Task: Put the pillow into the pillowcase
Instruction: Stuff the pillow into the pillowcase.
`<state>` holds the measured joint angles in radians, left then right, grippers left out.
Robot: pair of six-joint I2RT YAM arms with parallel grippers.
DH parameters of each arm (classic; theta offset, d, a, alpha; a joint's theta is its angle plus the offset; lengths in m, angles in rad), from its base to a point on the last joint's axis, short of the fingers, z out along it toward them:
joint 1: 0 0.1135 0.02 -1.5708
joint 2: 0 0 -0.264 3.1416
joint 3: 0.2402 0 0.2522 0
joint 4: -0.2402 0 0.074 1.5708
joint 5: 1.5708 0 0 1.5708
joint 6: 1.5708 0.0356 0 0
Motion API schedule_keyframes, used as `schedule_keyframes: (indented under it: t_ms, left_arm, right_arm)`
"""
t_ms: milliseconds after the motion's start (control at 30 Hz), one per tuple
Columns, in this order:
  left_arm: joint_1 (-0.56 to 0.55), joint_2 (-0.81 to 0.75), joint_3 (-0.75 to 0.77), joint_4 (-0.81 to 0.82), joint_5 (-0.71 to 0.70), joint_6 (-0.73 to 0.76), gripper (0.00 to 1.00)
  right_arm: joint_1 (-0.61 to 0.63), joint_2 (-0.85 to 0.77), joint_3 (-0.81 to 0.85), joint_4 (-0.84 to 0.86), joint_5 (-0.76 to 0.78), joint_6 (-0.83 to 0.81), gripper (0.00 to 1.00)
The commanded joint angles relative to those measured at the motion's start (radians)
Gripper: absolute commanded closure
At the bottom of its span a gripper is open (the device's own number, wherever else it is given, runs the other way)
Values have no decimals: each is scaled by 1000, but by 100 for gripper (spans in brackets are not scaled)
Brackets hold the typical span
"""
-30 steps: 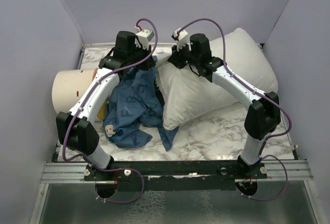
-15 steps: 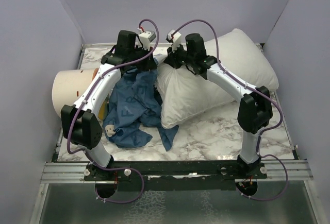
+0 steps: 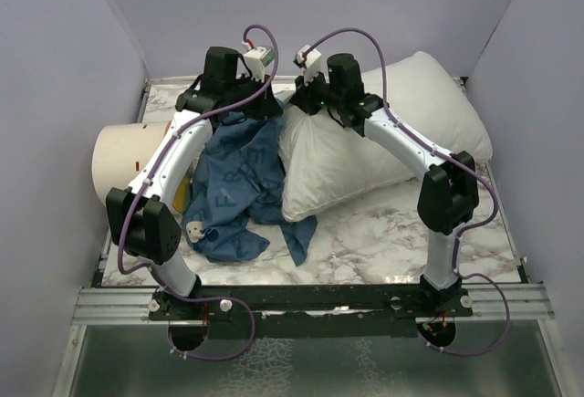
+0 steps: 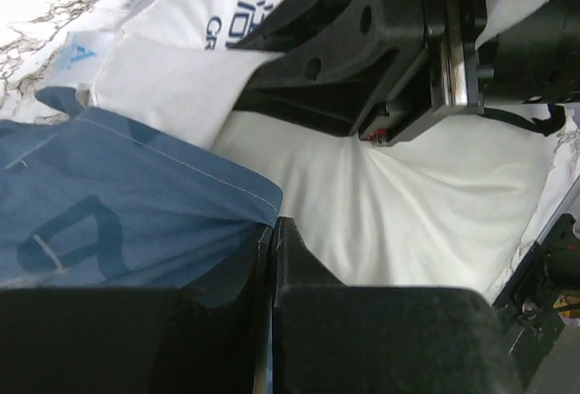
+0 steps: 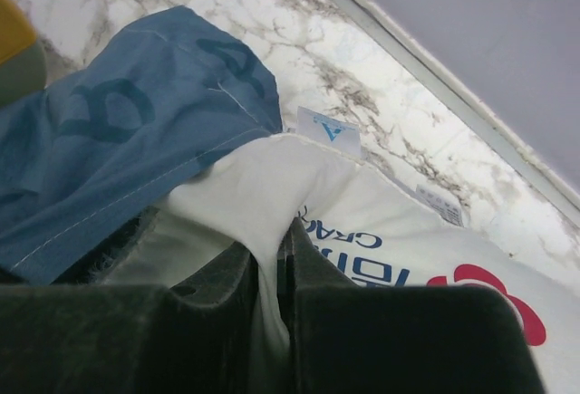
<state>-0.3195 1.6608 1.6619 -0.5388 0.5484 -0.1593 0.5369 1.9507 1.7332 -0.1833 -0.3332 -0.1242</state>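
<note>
The white pillow lies across the back right of the marble table, its red logo and dark text showing in the right wrist view and the left wrist view. The blue pillowcase hangs crumpled to the left of the pillow and drapes down to the table. My left gripper is shut on the pillowcase's hemmed edge, held up at the back beside the pillow's end. My right gripper is shut on a fold of the pillow's near-logo corner, right next to the pillowcase.
A cream cylinder lies on its side at the left, with an orange and green object by it. Lilac walls close in the back and both sides. The marble table shows bare at front right.
Both grippers have moved slightly toward each other, pulling the pillow's left end leftward against the pillowcase. The pillowcase's top is lifted and spread a little wider.
</note>
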Motion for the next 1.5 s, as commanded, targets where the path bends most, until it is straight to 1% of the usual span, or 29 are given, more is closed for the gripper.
schedule_keyframes:
  t_ms: [0, 67, 133, 200, 233, 300, 367, 400, 433, 500, 600, 667, 733, 833, 867, 900, 967, 1033, 1133, 1200, 1333, 1467]
  left_arm:
    - [17, -1, 8, 19, 47, -12, 96]
    - [24, 20, -3, 16, 34, -20, 90]
    - [29, 29, -5, 6, 2, -26, 82]
    - [31, 30, -10, -4, -65, -29, 66]
    - [33, 20, -18, -5, -98, -32, 58]
    - [33, -19, -50, 1, -164, -35, 47]
    - [33, -81, -106, 17, -217, -39, 40]
    - [33, -115, -141, 26, -240, -42, 38]
    - [33, -156, -176, 32, -260, -46, 36]
    - [33, -239, -260, 43, -290, -51, 34]
    - [33, -373, -409, 75, -299, -90, 31]
    - [33, -459, -520, 115, -262, -148, 31]
    - [33, -542, -646, 202, -199, -237, 33]
    - [33, -653, -842, 372, -109, -422, 40]
    - [33, -686, -907, 429, -94, -482, 42]
    - [33, -712, -959, 473, -88, -533, 44]
    - [32, -748, -1041, 539, -79, -609, 47]
    - [30, -766, -1088, 569, -85, -654, 48]
    - [9, -761, -1109, 576, -112, -669, 47]
    - [-11, -742, -1111, 577, -138, -665, 44]
    - [-53, -707, -1132, 596, -219, -670, 37]
    - [-91, -670, -1199, 712, -254, -733, 36]
  right_arm:
    - [0, 58, 112, 29, 137, 14, 91]
    - [0, 79, 123, 6, 142, 10, 88]
    - [0, 80, 110, -6, 129, 4, 82]
    - [0, 57, 75, -7, 81, -4, 69]
    - [-1, 31, 48, 2, 42, -10, 61]
    - [0, -36, -27, 32, -57, -18, 42]
    - [-1, -127, -117, 78, -153, -12, 25]
    - [0, -178, -163, 102, -195, -9, 19]
    - [0, -224, -206, 123, -235, -6, 15]
    - [0, -318, -275, 148, -317, -6, 10]
    - [5, -448, -368, 163, -445, -22, 9]
    - [21, -517, -434, 166, -504, -51, 7]
    - [51, -580, -508, 164, -523, -101, 6]
    - [109, -667, -638, 161, -568, -225, 6]
    - [129, -692, -681, 134, -598, -312, 6]
    - [157, -718, -720, 104, -592, -384, 5]
    - [214, -754, -799, 70, -515, -465, 3]
    - [253, -761, -825, 28, -433, -498, 3]
    - [313, -742, -846, -18, -286, -577, 3]
    - [353, -719, -849, -21, -178, -642, 3]
    - [399, -651, -843, 23, -2, -725, 3]
    - [415, -587, -861, 117, 148, -753, 5]
